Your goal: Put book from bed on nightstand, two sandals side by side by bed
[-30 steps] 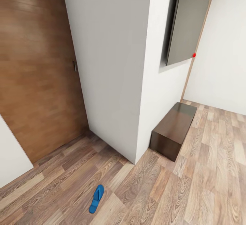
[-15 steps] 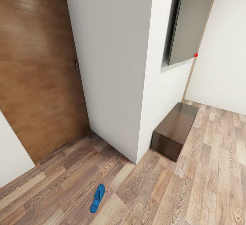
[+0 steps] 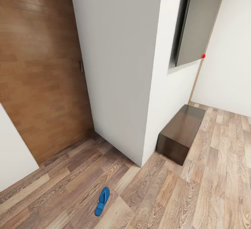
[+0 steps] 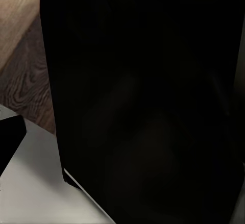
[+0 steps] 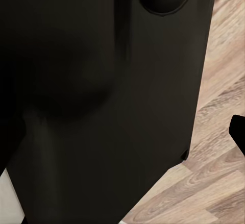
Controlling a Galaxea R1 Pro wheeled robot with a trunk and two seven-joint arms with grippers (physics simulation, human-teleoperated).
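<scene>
Fingers' state can't be told on either arm, wrist views blocked by dark housing; one bright blue flat flip-flop sandal (image 3: 102, 201) lies on the wood-plank floor (image 3: 209, 187) near the white wall corner (image 3: 141, 117), risk: base clips that corner approaching.

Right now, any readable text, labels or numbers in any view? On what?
None readable.
Sandal: plain blue, no brand visible.
Wall panel: blank grey, only a red dot at its corner, no lettering.
Low cabinet, door: bare wood, no labels.
Wrist views: dark surfaces, no markings.
</scene>
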